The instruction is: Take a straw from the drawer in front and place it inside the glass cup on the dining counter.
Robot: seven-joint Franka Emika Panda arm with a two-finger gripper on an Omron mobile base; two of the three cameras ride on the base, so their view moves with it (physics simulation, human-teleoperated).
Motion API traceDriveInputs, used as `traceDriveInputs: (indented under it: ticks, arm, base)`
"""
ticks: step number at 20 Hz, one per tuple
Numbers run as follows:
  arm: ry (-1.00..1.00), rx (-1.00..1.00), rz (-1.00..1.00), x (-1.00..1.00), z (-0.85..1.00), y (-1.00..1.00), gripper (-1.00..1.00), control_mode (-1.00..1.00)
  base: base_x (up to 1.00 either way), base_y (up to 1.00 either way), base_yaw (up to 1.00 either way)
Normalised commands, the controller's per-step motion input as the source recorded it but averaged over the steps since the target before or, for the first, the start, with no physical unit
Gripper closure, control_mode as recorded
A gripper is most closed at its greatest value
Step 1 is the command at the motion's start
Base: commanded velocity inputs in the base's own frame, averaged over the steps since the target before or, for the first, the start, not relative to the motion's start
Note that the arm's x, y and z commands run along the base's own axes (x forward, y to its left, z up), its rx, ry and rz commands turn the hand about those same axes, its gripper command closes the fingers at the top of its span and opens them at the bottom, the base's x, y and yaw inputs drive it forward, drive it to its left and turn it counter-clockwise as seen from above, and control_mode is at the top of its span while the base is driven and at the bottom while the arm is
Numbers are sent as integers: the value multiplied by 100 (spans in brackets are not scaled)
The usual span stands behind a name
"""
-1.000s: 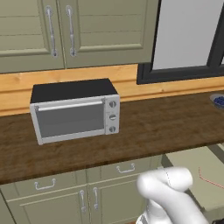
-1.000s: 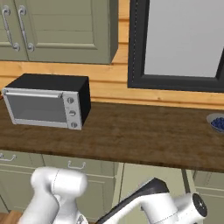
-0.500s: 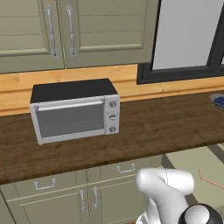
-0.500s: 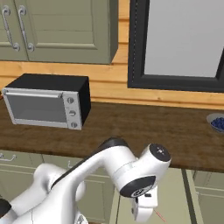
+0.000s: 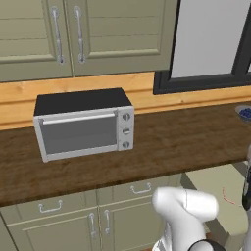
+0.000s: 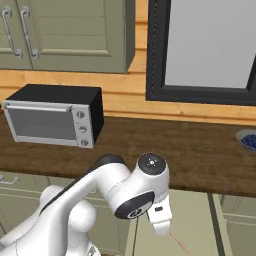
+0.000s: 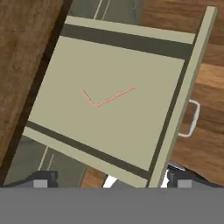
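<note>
Drawer [image 7: 131, 127] was already pulled out, seen from above in hand view; straw [image 7: 107, 98] lay flat on its floor, near the middle, looking bent into a shallow V, touching nothing else. Same straw showed as a thin red line in the open drawer at lower right of left base view [image 5: 226, 195] and just below the wrist in right base view [image 6: 178, 243]. Gripper [image 7: 109, 178] hung above the drawer, well apart from the straw, fingers [image 7: 43, 178] spread about as wide as they went, holding nothing. Drawer handle [image 7: 192, 118] sat on the front panel at the right of hand view. Bench [image 5: 186, 142] above the drawers carried a toaster oven [image 5: 83, 123] and a bowl [image 6: 247, 141] at the far right edge; that's the worktop, not the dining counter. Cup and dining counter couldn't be placed from these pictures. Progress, as a judgement: early. Drawer open, hand roughly lined up over the straw; left to do is descend, pinch the thin straw off the drawer floor, lift, travel to the dining counter and drop it into the cup. The thin, flat-lying straw probably makes the pinch fiddly.
</note>
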Motion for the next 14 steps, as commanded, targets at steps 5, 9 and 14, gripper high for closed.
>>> traceDriveInputs:
  ticks: [5,9,14]
  arm:
    - [18,-20,37,0,0,-15,-100,-100]
    - [19,-22,42,0,-7,-31,-100,-100]
    - [2,-5,49,0,-28,-26,-100,-100]
  base:
    - [0,0,0]
    - [0,0,0]
    - [0,0,0]
